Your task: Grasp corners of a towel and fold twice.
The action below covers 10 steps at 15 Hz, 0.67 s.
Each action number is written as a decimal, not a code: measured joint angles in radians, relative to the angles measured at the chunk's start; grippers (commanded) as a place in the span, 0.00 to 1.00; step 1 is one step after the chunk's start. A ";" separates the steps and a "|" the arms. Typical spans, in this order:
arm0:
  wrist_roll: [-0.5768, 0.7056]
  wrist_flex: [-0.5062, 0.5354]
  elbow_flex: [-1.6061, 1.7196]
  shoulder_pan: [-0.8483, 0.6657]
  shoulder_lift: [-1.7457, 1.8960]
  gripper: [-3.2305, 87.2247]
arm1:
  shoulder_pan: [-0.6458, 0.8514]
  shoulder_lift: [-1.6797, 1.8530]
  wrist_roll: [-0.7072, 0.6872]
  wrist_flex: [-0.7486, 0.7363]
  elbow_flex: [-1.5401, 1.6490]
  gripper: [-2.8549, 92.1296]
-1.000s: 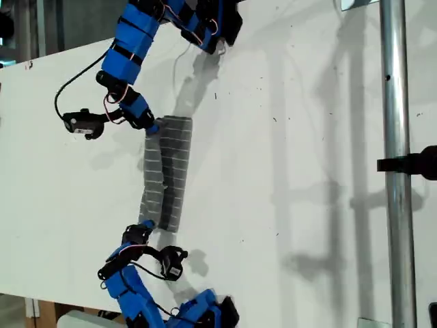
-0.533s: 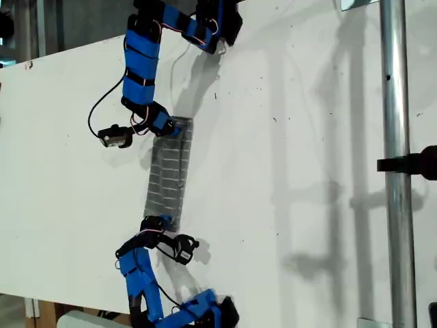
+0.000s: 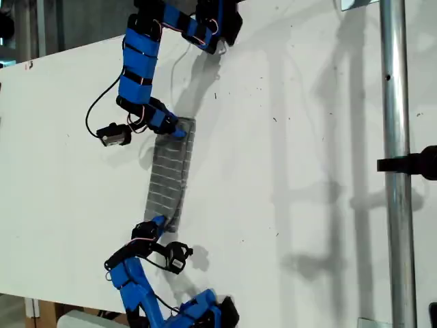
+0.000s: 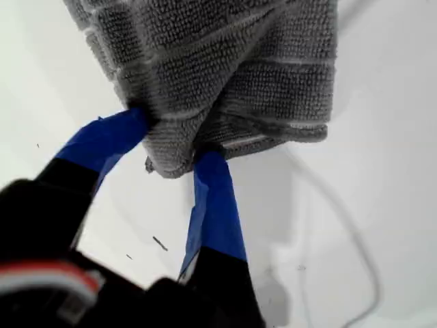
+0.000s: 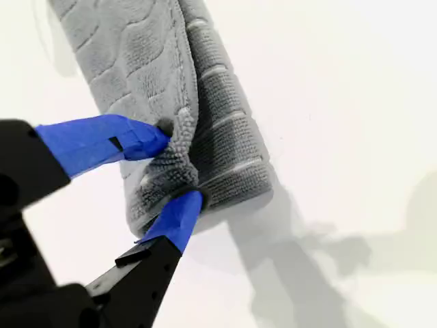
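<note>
**A:** What is my first gripper (image 4: 174,143) doing?

**B:** It is opening to let go of a bunched end of the towel (image 4: 225,61). Its two blue fingers (image 4: 212,198) are parting around the gray cloth, and the folded layers with their white stripes are spreading out beyond the tips.

**A:** And my second gripper (image 5: 176,167)?

**B:** It is opening to release a doubled end of the towel, right at the folded edge, just above the white table (image 3: 287,171).

**A:** Where is the towel sitting overall?

**B:** In the exterior view it is stretching as a narrow folded strip, left of centre. Two blue arms (image 3: 140,58) are reaching in, one from that view's top and one from its bottom, each letting go of one end. I cannot tell which arm is which there. A metal pole (image 3: 395,205) is standing well apart at the exterior view's right.
</note>
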 measured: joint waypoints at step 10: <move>0.009 0.133 0.137 0.000 0.225 0.17 | 0.012 0.419 0.123 0.169 0.206 0.31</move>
